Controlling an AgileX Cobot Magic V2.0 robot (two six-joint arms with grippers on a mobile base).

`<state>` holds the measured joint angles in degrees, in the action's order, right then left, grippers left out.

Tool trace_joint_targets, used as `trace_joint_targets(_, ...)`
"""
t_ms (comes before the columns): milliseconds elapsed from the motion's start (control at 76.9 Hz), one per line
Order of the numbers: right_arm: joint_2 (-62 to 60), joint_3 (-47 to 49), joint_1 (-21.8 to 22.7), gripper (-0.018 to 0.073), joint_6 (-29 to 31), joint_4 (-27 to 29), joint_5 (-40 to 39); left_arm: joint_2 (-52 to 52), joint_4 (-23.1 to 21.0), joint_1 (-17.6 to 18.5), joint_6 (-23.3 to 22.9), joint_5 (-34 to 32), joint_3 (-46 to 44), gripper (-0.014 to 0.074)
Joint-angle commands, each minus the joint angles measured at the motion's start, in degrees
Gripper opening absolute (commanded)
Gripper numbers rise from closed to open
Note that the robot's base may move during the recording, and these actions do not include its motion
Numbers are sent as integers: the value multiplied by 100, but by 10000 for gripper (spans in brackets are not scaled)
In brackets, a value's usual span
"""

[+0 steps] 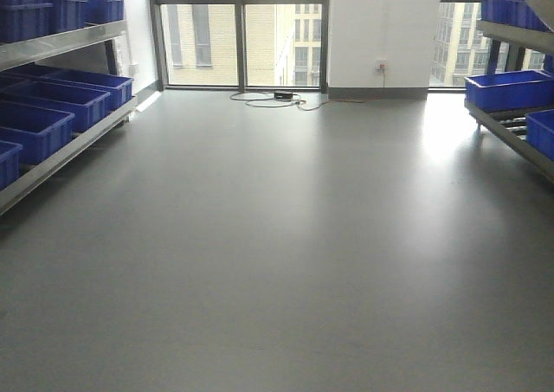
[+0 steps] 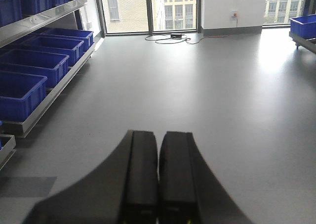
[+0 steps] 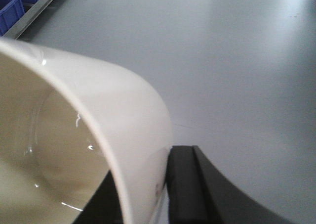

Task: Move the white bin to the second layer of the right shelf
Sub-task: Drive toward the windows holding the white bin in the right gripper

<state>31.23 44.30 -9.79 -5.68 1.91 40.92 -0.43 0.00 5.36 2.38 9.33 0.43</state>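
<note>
White bin point(image 1: 544, 1) edges into the front view's top right corner, above blue crates point(image 1: 509, 89). Left wrist view: left pincer point(image 2: 158, 141) closed and empty, over the grey floor point(image 2: 222, 85). Right wrist view: right pincer point(image 3: 154, 182) clamps the bin's wall, clear of the floor.

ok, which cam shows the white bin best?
Right wrist: the white bin fills the left of the frame, rim wall pinched by the right end effector. Exterior front catches only a pale sliver at top right; left wrist shows none.
</note>
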Motion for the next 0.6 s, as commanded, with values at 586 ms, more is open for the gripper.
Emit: trace_joint_targets(586, 7, 178, 36, 55, 22, 7, -551, -81, 0, 46, -18, -490, 211, 85)
